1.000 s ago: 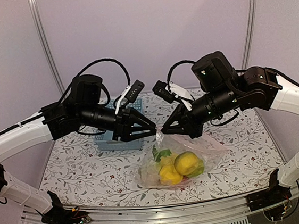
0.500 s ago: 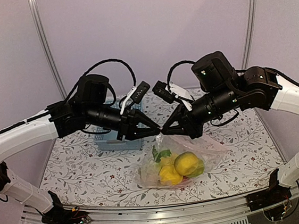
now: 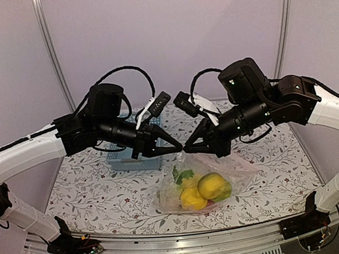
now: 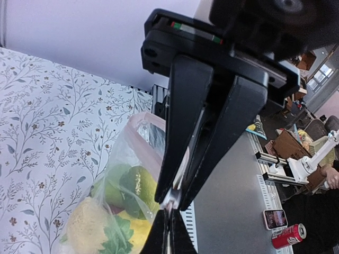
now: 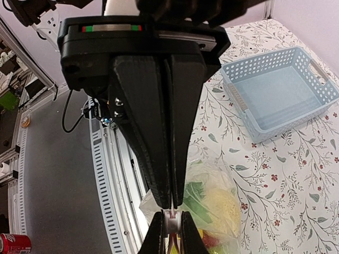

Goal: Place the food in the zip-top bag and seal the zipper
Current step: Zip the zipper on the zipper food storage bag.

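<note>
Left wrist: red can (image 4: pixel 286 236), lettering illegible, well apart from zip-top bag (image 4: pixel 133 156).

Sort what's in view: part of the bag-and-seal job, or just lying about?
Job:
- zip-top bag, pinched at its top edge by the left gripper and right gripper
- food inside it: lemons, green pieces

Lying about:
- light-blue basket, empty
- red can, off the table

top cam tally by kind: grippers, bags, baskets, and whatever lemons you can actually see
Grippers: 2, left gripper and right gripper
Bag: 1
Basket: 1
Lemons: 2 visible inside the bag
Total: 6; other food in the bag is too covered to count.
</note>
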{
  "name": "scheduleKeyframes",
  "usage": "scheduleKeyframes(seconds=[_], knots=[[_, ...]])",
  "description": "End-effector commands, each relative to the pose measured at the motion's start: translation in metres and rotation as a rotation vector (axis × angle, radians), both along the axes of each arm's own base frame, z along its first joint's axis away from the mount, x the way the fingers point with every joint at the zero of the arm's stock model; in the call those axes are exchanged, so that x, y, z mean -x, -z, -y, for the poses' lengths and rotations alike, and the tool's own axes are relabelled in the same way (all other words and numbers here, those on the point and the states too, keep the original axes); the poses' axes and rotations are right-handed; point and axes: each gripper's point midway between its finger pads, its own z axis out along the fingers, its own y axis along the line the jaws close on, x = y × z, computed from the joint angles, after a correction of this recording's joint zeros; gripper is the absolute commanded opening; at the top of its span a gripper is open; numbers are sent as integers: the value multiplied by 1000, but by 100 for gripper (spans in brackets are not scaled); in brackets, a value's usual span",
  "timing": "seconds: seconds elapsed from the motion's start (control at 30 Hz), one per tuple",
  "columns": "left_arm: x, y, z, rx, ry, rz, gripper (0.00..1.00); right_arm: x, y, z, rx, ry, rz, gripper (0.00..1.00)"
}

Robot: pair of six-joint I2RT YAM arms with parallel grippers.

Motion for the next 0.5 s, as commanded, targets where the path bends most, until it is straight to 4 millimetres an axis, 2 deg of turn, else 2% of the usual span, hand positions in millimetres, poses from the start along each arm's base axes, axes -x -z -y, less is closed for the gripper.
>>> scheduleKeyframes(seconds=[0.0,0.2,0.47], knots=[[10,-6,5,30,42,17,0,3,-1,5,-2,7,1,0],[-4,-8,-4,44,-71,63,0,2,5,8,14,17,-4,0],[-16,-9,-10,55,-125,48,0,0,8,15,24,38,-12,0]])
